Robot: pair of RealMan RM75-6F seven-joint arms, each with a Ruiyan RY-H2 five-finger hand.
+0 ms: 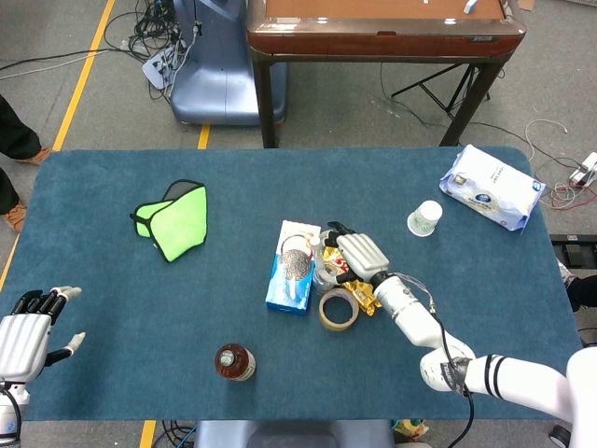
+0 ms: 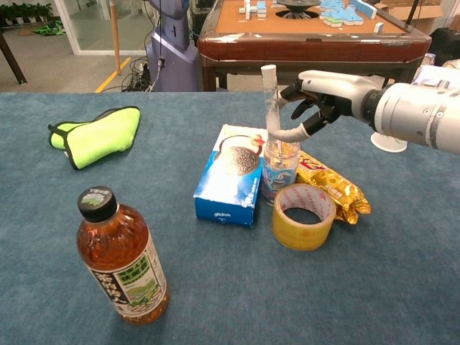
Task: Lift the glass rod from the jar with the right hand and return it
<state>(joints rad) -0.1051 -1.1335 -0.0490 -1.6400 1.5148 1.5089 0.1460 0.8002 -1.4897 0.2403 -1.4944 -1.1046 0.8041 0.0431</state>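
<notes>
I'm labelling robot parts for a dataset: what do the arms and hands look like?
Both hands, left hand and right hand, have white shells and black fingers. The right forearm is a pale grey cylinder with thin wires at the wrist and black bands near the elbow.

The jar (image 2: 280,169) stands at frame center in the chest view, between the biscuit box (image 2: 231,175) on its left and the snack packet (image 2: 332,187) on its right. The tape roll (image 2: 305,215) lies directly below the jar. The bottle (image 2: 123,257) occupies the lower left.
</notes>
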